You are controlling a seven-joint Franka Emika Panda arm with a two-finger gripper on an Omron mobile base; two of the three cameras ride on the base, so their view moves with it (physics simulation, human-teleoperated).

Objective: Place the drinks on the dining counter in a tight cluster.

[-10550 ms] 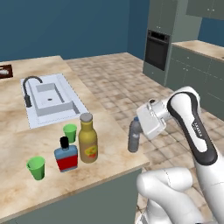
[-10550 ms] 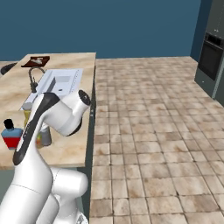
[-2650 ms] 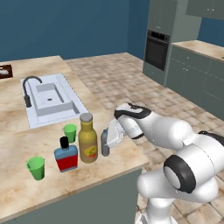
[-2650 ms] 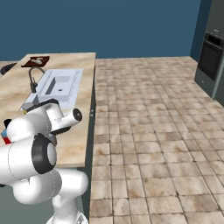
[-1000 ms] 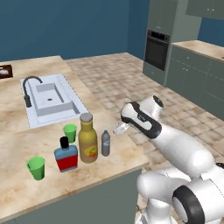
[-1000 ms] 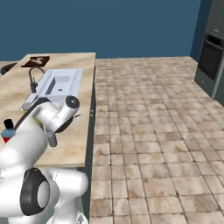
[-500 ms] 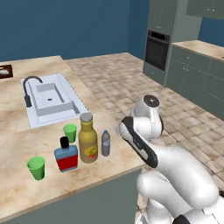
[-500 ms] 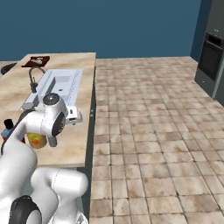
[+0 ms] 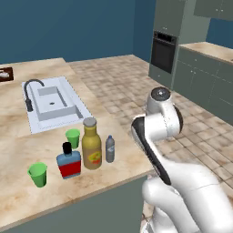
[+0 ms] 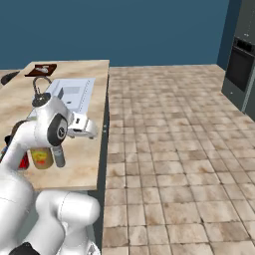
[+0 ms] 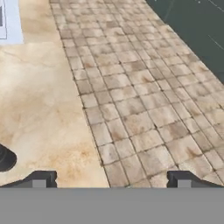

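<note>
On the dining counter (image 9: 18,132), left of centre in the left base view, three drinks stand close together: amber bottle (image 9: 91,144), blue bottle (image 9: 68,161), slim grey bottle (image 9: 110,149). Two green cups (image 9: 37,174) stand nearby. The gripper (image 11: 109,179) is wide open and empty.

The robot arm (image 9: 157,136) is smooth, shiny white, with fat round parts like big tubes. A dark grey band runs along one part, and one joint has a round grey cap on top. Its two finger tips (image 11: 40,180) are small, dark and blocky.
</note>
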